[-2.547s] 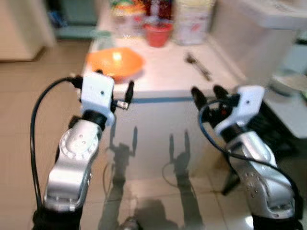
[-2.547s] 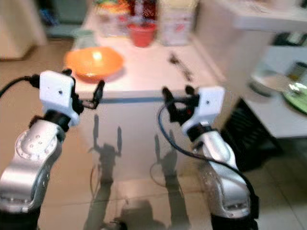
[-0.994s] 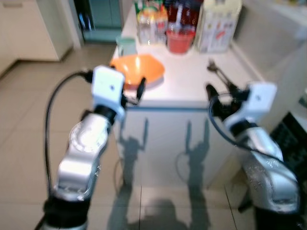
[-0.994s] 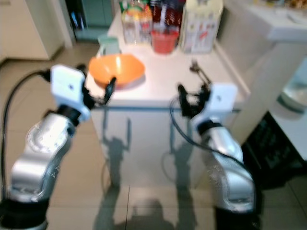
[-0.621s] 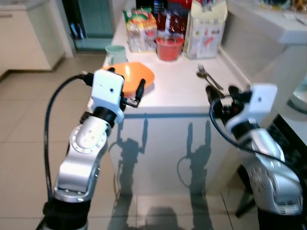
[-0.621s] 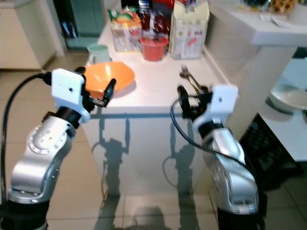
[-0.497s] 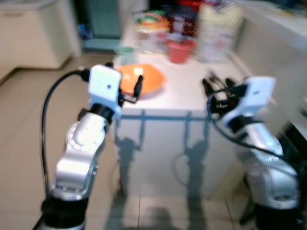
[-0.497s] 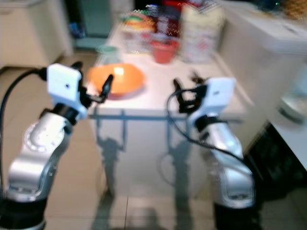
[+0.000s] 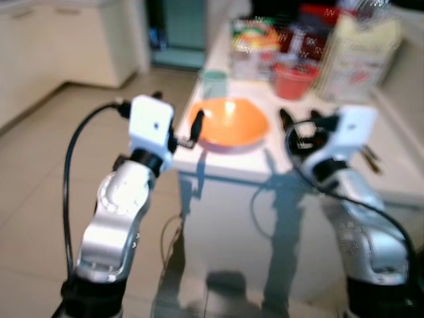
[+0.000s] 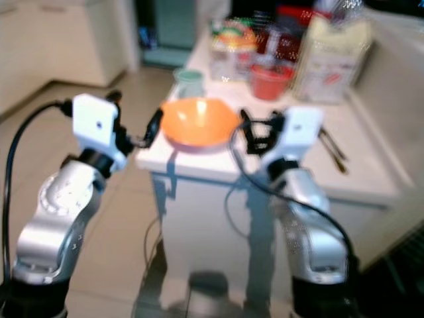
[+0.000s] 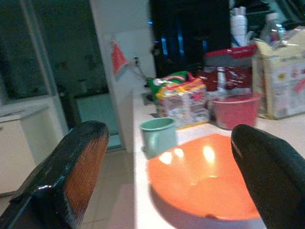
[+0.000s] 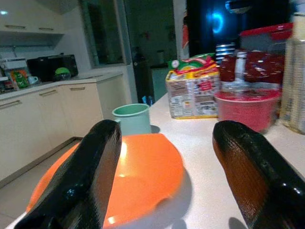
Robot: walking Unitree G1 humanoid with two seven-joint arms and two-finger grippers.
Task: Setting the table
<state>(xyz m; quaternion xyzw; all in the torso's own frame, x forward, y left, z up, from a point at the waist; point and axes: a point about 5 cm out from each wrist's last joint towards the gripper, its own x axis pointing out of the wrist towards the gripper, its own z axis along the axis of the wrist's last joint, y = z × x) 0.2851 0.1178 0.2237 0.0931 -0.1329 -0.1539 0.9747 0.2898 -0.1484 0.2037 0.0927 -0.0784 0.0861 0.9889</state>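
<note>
The orange bowl sits near the front left corner of the white table, and everything else I place from it. My left gripper hangs just off the bowl's left rim, fingers spread apart and empty. My right gripper hovers at the bowl's right rim, its fingers likewise apart with nothing between them. Just behind the bowl stands a pale green mug. Farther back are a red bowl and a packet of snacks. Well to the bowl's right, cutlery lies on the tabletop.
</note>
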